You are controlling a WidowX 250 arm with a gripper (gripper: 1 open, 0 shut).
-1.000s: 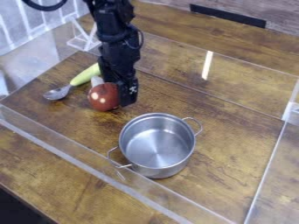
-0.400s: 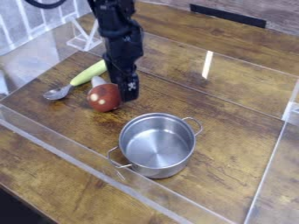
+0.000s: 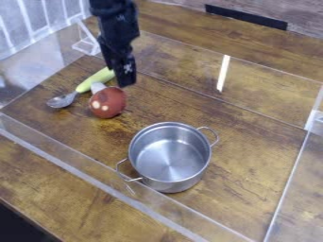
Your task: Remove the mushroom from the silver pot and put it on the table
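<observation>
With the silver pot [image 3: 169, 157] as reference, the mushroom [image 3: 108, 102] lies on the table [image 3: 259, 132] beyond it, toward the left of the view. The fingers [image 3: 111, 79] are positioned above the table, farther from the pot than the mushroom, fully open and holding nothing.

1. Looks like a robotics lab: a black mechanical arm reaches over the bench [image 3: 259, 128], its jaws [image 3: 123, 81] above it
2. Clear strips [image 3: 76, 149] border the wood-grain top, below and beside the jaws
</observation>
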